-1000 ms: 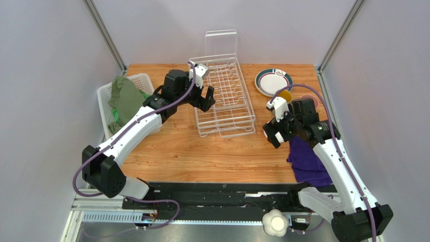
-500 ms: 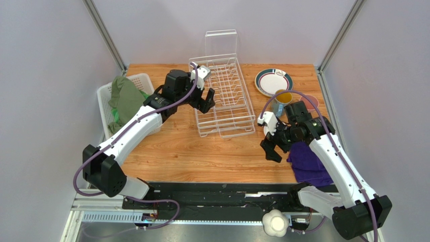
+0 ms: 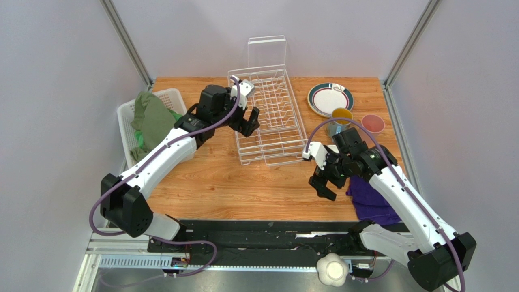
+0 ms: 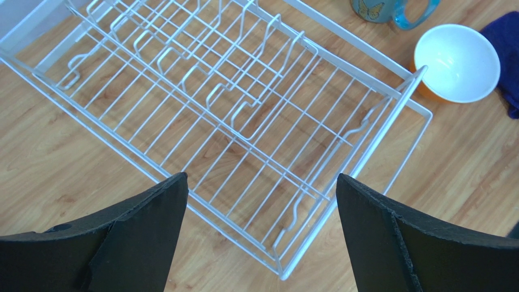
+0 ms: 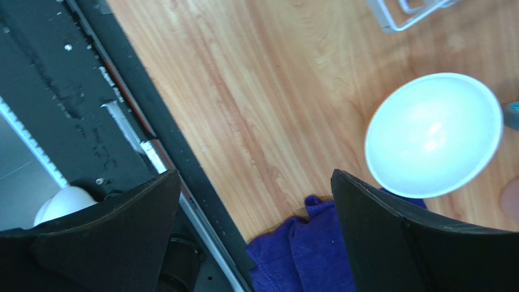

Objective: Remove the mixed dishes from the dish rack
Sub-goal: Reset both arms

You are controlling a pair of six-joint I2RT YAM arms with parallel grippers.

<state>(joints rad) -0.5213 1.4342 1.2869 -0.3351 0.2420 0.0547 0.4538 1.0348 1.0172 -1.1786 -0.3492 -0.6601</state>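
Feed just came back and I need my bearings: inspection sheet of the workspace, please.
Surface: wooden table, no spills seen.
Job's things: dish rack holds no dishes; dark-rimmed plate, blue mug, pink cup and orange bowl stand on the table to its right.
Clutter: purple cloth by the right arm; white basket with green cloth at left.
Grippers: left gripper at the rack's left side, jaws open, empty; right gripper over the table's near edge, jaws open, empty.
Cables: purple cable along each arm, no snag seen.
Surroundings: grey walls; white rounded object below the table's front.
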